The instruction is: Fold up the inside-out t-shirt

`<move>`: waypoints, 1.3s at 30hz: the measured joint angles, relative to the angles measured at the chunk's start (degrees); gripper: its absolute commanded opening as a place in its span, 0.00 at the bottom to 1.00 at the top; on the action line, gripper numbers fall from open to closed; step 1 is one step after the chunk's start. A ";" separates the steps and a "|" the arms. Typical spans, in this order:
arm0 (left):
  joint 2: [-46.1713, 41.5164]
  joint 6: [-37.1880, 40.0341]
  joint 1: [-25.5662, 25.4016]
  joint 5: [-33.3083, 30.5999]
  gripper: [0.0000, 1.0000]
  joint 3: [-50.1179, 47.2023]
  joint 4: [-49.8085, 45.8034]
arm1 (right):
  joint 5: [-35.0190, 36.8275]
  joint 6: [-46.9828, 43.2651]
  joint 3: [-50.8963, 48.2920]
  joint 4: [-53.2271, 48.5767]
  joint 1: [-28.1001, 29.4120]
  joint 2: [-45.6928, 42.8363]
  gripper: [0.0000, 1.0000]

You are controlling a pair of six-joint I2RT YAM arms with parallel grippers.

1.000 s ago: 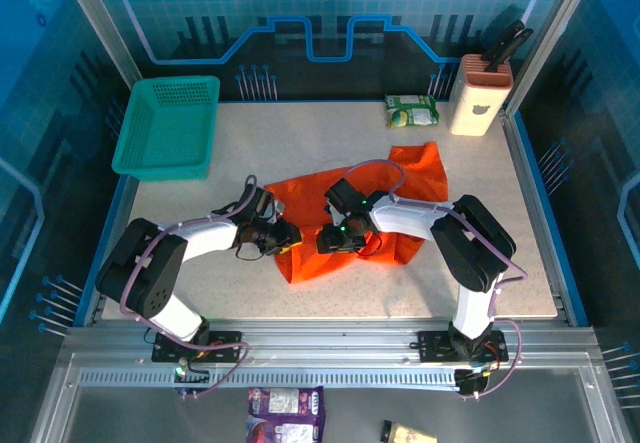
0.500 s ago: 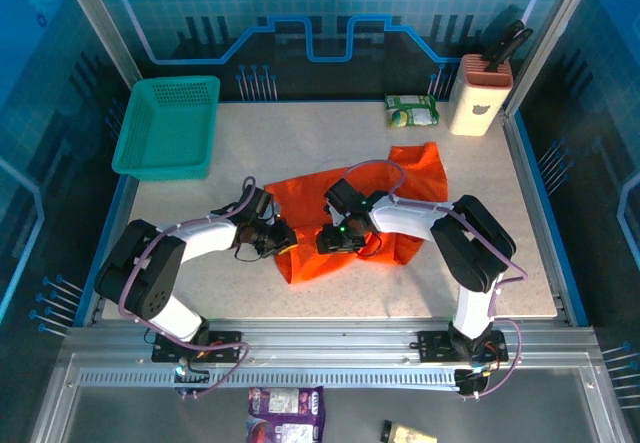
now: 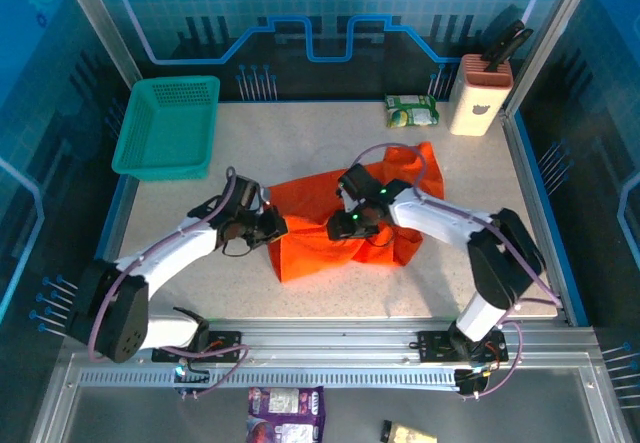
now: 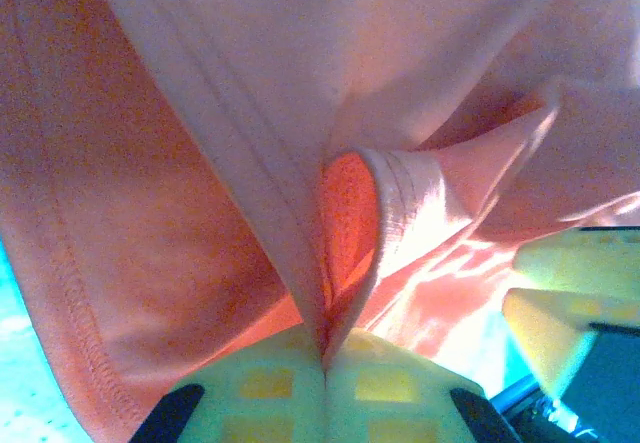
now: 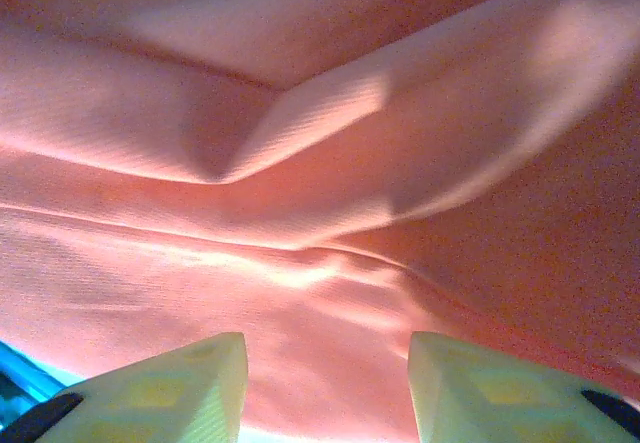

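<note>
My left gripper has pinched shut on the orange inside-out t-shirt, tugging its hem taut in the middle of the table. My right gripper hangs parted over cloth. I judge the fold is yet to begin.

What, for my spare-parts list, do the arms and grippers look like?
Both the left arm and right arm have white shells, black joints and lilac cables looped alongside; the right shows green lights. The left gripper and right gripper have pale yellow-green fingers with black bases.
</note>
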 measured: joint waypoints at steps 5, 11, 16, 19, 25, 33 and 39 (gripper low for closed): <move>-3.98 2.97 4.35 -3.87 0.00 4.57 -5.99 | 2.25 -3.17 0.02 -3.08 -8.68 -7.67 0.51; -2.08 6.34 10.93 -6.34 0.00 5.11 -10.62 | 4.92 -8.02 -3.04 -5.07 -19.98 -9.60 0.51; 0.81 8.15 12.39 -6.51 0.00 5.14 -11.63 | 5.07 -10.05 -8.61 -4.55 -25.51 -7.80 0.52; 1.57 8.70 12.52 -6.47 0.00 5.14 -11.61 | 3.43 -10.01 -11.17 -2.82 -27.56 -5.42 0.55; 1.77 8.79 12.63 -6.43 0.00 5.14 -11.61 | -0.39 -9.64 -12.96 3.74 -28.74 0.26 0.36; -0.39 9.33 14.40 -6.51 0.00 6.82 -13.35 | 2.80 -8.96 -13.14 7.34 -30.86 -5.55 0.00; -7.43 10.64 18.62 -6.45 0.00 13.40 -16.94 | 4.98 -10.16 -7.78 2.12 -36.94 -22.86 0.00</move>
